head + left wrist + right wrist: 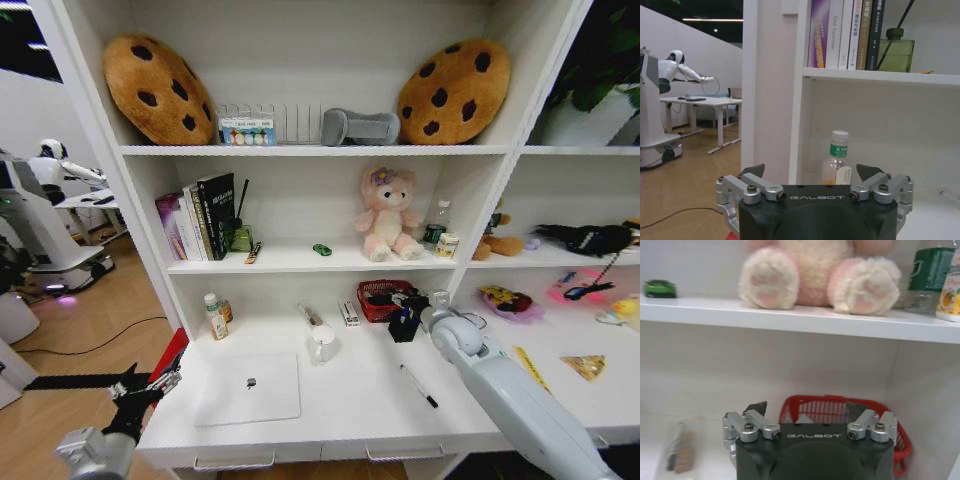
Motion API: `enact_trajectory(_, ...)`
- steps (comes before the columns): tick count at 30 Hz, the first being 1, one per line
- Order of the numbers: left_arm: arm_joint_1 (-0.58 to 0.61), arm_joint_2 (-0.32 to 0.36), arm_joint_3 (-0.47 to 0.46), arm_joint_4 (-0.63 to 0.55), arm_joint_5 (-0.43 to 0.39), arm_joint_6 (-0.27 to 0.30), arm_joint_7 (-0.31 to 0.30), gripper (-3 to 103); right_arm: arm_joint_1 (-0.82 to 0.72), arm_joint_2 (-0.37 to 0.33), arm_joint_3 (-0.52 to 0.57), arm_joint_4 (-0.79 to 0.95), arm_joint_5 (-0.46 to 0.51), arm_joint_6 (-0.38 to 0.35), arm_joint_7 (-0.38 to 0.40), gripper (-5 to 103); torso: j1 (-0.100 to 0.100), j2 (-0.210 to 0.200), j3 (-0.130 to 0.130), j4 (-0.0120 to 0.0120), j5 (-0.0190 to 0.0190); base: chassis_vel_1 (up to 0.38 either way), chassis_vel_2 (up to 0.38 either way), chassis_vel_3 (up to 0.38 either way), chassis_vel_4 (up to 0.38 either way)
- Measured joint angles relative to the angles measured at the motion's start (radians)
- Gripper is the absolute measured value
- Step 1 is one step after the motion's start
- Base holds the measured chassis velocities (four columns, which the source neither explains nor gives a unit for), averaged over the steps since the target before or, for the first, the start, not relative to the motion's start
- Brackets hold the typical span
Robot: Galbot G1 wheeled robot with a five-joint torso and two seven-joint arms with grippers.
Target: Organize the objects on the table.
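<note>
Right pincer (408, 322): wide, empty, far over bench (360, 410), before red basket (840, 407).
Left pincer (150, 385): wide, empty, off bench's left edge.
Laptop (248, 388): near-left, closed.

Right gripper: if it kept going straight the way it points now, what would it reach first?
Most likely the red basket, which sits directly ahead of the open right gripper in the right wrist view, with the white back wall behind it. How far off it is cannot be judged.

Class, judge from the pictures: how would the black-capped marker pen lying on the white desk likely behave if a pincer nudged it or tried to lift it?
The marker pen looks thin and round, so a nudge would probably roll it. It lies flat on the smooth table, leaving little height to grip. It seems stiff and light.
</note>
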Motion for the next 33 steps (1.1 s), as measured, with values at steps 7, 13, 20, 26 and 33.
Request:
enact_trajectory(7,0.01,-0.013,-0.007,-0.001,0.003,-0.015,0.014,100,-0.12,-0.056,0.058,0.226,0.115,-0.125,0.105,100,0.0,0.0,0.0,-0.0002,-0.0003,0.0,0.0,0.0,0.0)
enact_trajectory(13,0.015,-0.019,-0.013,-0.006,0.0,-0.024,0.025,100,-0.294,-0.051,0.124,0.292,0.14,-0.175,0.14,100,0.0,0.0,0.0,-0.0001,-0.0001,0.0,0.0,0.0,0.0)
enact_trajectory(20,0.022,-0.027,-0.015,0.001,0.0,-0.035,0.031,100,-0.435,-0.003,0.185,0.257,0.196,-0.214,0.144,100,0.0,0.0,0.0,-0.0002,0.0,0.0,0.0,0.0,0.0)
enact_trajectory(26,0.027,-0.031,-0.014,0.001,0.003,-0.038,0.035,100,-0.391,0.007,0.163,0.159,0.236,-0.214,0.134,100,0.0,0.0,0.0,0.0,0.0,0.0,0.0,0.0,0.0)
enact_trajectory(33,0.021,-0.015,-0.027,0.004,-0.003,-0.035,0.031,100,-0.288,-0.01,0.109,0.005,0.307,-0.214,0.11,100,0.0,0.0,0.0,0.0001,0.0,0.0,0.0,0.0,0.0)
